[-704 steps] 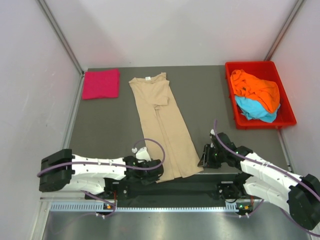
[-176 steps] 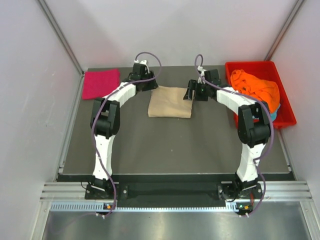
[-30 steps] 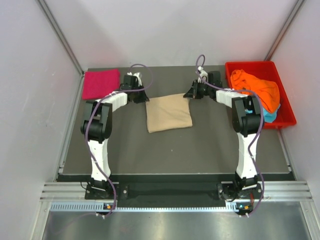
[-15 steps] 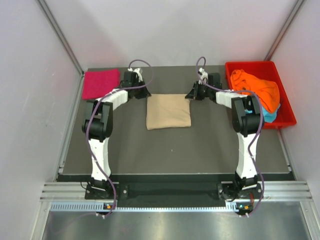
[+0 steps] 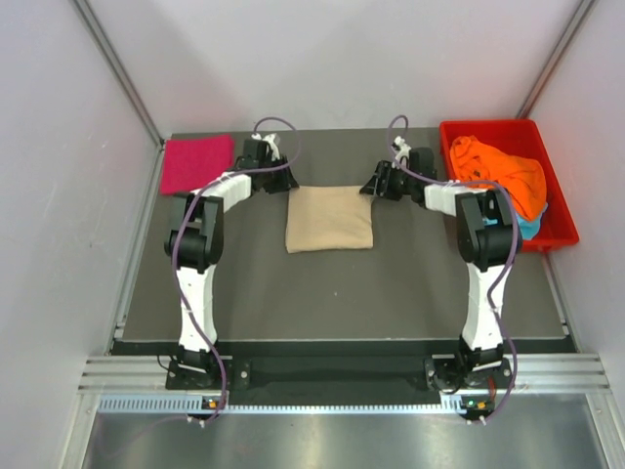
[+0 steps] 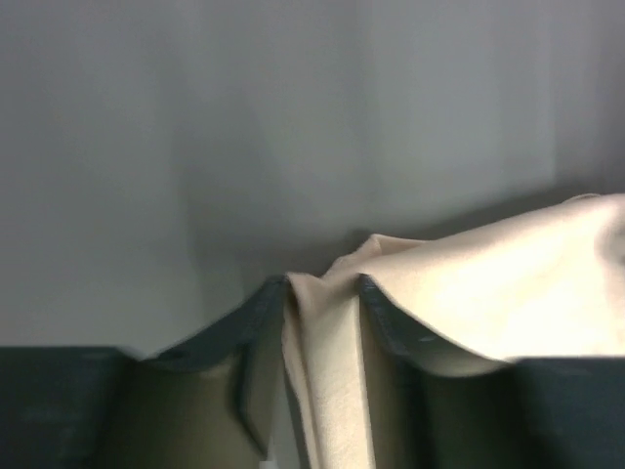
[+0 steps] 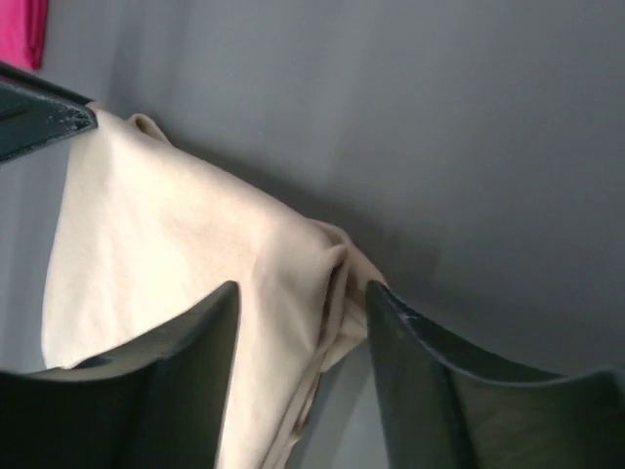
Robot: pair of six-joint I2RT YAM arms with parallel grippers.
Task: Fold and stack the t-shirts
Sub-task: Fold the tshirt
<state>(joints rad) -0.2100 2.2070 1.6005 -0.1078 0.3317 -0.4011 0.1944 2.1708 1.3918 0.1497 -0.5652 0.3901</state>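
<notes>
A beige t-shirt (image 5: 329,218), folded into a rectangle, lies flat mid-table. My left gripper (image 5: 283,184) is at its far left corner and my right gripper (image 5: 373,186) at its far right corner. In the left wrist view the left gripper (image 6: 322,288) stands open with a ridge of the beige t-shirt (image 6: 508,283) loose between its fingers. The right gripper (image 7: 303,293) is open in its own view, straddling the corner of the beige t-shirt (image 7: 166,234). A folded magenta-pink t-shirt (image 5: 198,164) lies at the far left. The orange t-shirt (image 5: 503,174) and the light blue t-shirt (image 5: 527,227) sit crumpled in the tray.
The red plastic tray (image 5: 452,186) stands at the far right of the dark table (image 5: 332,293). White walls close in the back and both sides. Both arms stretch far forward from their bases at the near edge.
Both grippers went from shut to open, letting go of the beige t-shirt's far corners. The cloth has straightened and settled flat on the table.
</notes>
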